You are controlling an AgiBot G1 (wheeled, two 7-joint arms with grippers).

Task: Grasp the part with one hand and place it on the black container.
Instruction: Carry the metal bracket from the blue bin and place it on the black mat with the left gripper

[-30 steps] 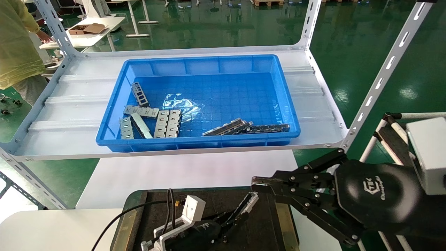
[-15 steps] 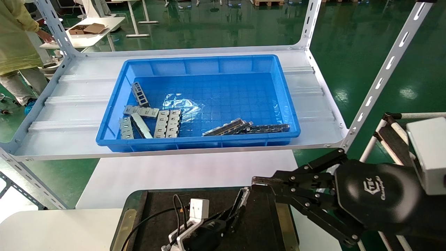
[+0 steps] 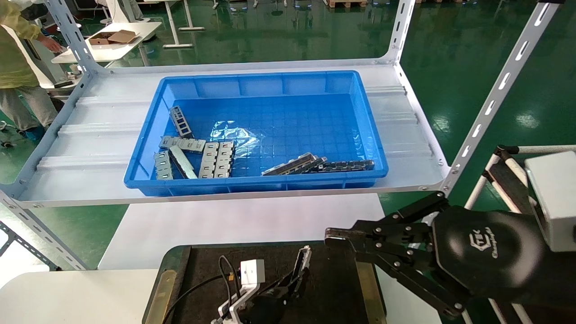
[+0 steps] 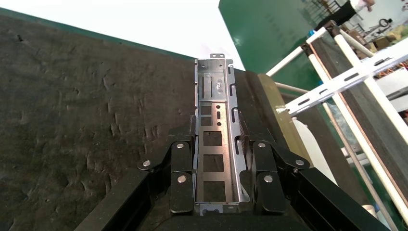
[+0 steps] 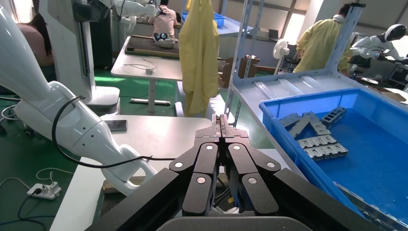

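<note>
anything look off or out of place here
Nothing stands out. The left gripper holds the part squarely between its fingers above the black container. The other parts lie loose in the blue bin, none spilled onto the shelf. The right gripper is shut and empty beside the container.

The left black linkage-fingered gripper [image 3: 294, 282] has a small white box [image 3: 252, 272] and a looping black cable [image 3: 225, 274]. The right black gripper [image 3: 335, 237] has thin bars with round silver screws, a smooth black shell with white letters [image 3: 483, 245], and a grey-white box [image 3: 551, 198].
</note>
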